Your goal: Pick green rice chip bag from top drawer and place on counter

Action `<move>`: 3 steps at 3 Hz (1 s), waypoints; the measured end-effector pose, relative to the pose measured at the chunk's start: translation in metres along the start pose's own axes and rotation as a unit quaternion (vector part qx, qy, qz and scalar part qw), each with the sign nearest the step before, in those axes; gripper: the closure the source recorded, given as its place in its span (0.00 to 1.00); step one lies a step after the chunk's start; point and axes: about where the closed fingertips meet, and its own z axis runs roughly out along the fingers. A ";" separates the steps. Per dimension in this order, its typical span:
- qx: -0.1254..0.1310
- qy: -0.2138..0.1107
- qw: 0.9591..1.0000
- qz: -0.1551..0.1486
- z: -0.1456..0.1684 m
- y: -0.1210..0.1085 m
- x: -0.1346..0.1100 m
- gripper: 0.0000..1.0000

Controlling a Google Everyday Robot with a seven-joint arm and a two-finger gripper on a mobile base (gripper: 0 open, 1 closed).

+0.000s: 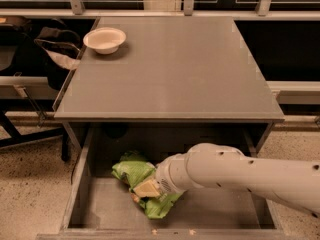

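My gripper (149,189) at the one green rice chip bag (131,170), inside the open top drawer (80,194).
One white bowl (104,39) stands on the counter (185,69), far left corner. The bag lies crumpled left of the drawer's middle; I cannot tell if my gripper clasps it. My arm (240,174) enters from the right.

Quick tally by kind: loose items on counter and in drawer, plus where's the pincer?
Crinkled lime-green foil snack bag: 1, in the open grey metal drawer.
Round white bowl: 1, on the flat grey counter.
Total: 2.
Pincer: down in the drawer, at the bag.
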 end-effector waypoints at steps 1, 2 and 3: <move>0.000 0.000 1.000 0.000 0.000 0.000 0.000 0.73; 0.000 0.000 1.000 0.000 0.000 0.000 0.000 0.96; 0.000 0.000 1.000 0.000 0.000 0.000 0.000 1.00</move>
